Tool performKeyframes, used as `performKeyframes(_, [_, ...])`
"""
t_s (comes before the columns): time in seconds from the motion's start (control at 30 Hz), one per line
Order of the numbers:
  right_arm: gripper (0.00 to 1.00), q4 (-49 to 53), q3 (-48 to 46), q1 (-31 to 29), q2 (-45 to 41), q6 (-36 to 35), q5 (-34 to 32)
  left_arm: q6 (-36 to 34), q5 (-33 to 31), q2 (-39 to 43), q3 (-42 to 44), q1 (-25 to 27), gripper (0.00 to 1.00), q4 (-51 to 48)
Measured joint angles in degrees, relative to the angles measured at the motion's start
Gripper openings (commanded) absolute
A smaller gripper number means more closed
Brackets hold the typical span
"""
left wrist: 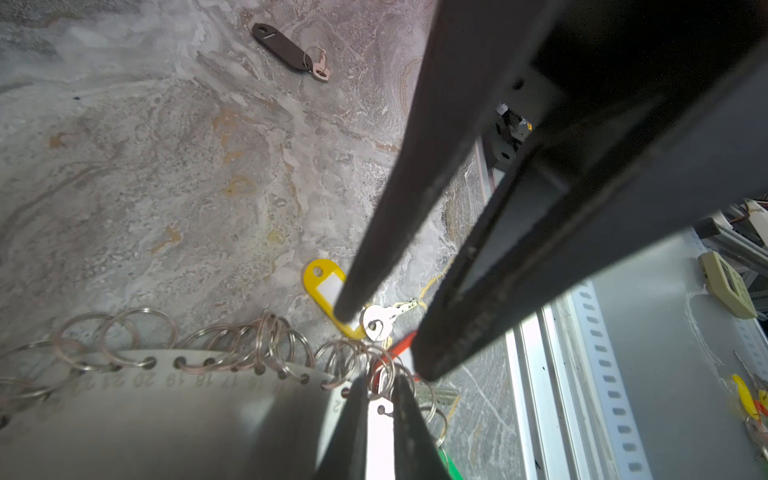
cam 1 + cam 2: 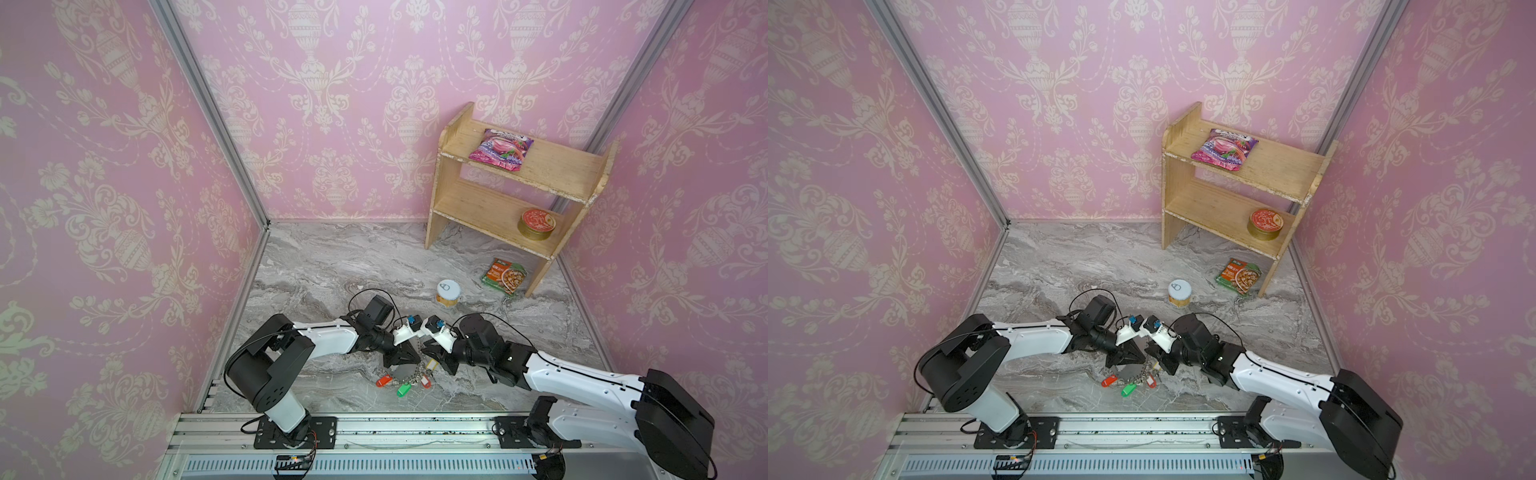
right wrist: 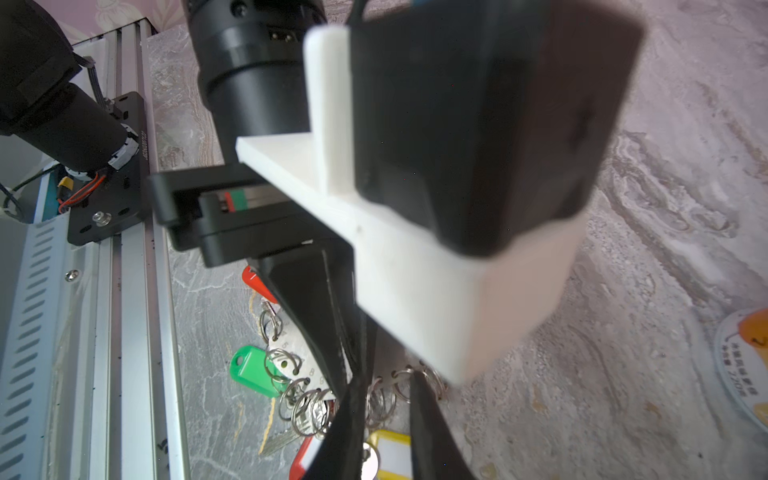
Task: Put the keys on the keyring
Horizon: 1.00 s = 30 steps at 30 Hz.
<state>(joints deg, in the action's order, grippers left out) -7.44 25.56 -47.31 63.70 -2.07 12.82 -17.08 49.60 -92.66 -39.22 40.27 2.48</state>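
So the right gripper (image 1: 388, 340) is hanging with its claw parted, tips straddling a small silver key (image 1: 377, 325) beside the yellow tag (image 1: 324, 286). The left gripper (image 1: 380, 388) is sitting narrow at the edge of the keyring (image 1: 187, 374) with a pale strip between its fingers, can't tell if it's pinching. The keys (image 1: 282, 48), that black fob one, are lying on the marble table (image 1: 166, 187) well apart from the keyring
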Motion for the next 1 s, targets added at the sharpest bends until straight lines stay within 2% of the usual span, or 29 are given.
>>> performKeyframes(0.1, [0.37,1.81,-0.48,0.07,-1.2,2.4,-1.97,0.22,-2.93,0.11,-0.02,1.79,0.25,-0.28])
performKeyframes(0.27, [0.39,4.24,-1.05,0.33,-1.79,6.36,-4.92,-0.11,-7.74,0.2,-0.02,4.22,0.25,-1.36])
performKeyframes(0.6, [0.4,5.16,-2.82,1.6,-3.28,8.57,-7.8,-3.23,-18.12,1.07,-0.72,4.59,0.28,-2.89])
performKeyframes(1.0, [0.44,4.94,-4.22,2.36,-6.16,8.57,-8.61,-6.51,-19.54,1.07,-1.36,5.51,0.41,-3.65])
